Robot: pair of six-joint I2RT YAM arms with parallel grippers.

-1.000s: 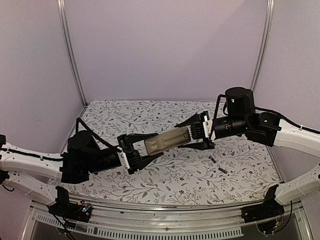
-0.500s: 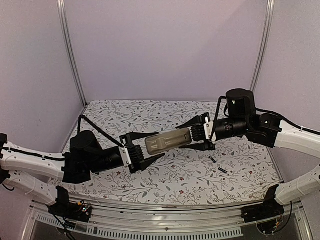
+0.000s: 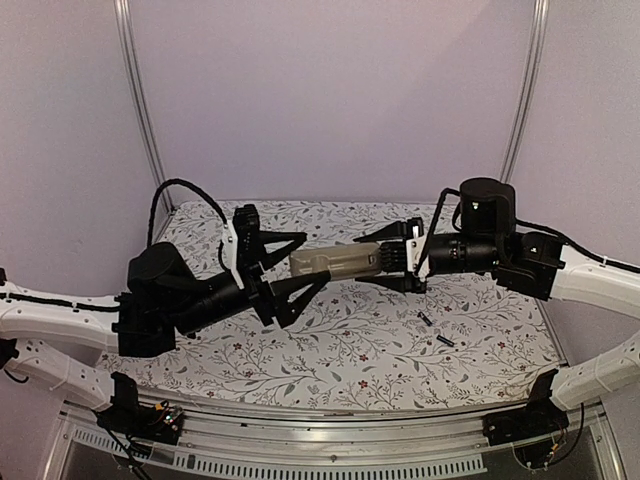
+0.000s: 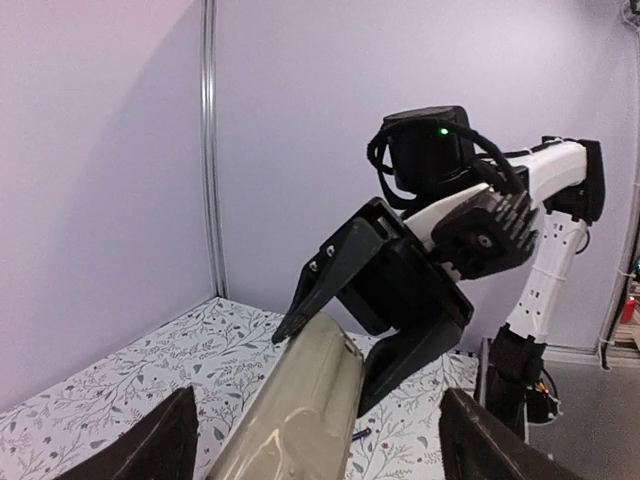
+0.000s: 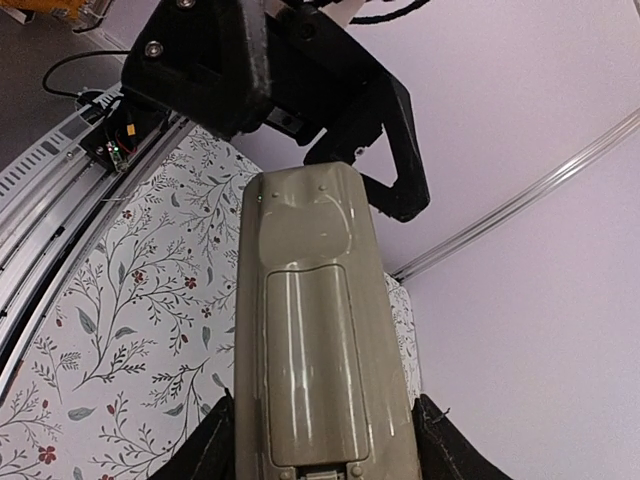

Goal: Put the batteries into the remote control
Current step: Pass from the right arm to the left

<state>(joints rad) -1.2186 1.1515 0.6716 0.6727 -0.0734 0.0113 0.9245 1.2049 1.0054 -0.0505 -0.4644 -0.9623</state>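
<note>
The left end effector just spread open, so the right end effector alone pinched the remote control, handover likely done

Near end of remote control beyond the bottom edge; 2 batteries mere dark specks.

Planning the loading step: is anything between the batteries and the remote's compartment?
Yes: the cover looks closed on the remote held by the right tool; the batteries lie on the table.
</note>
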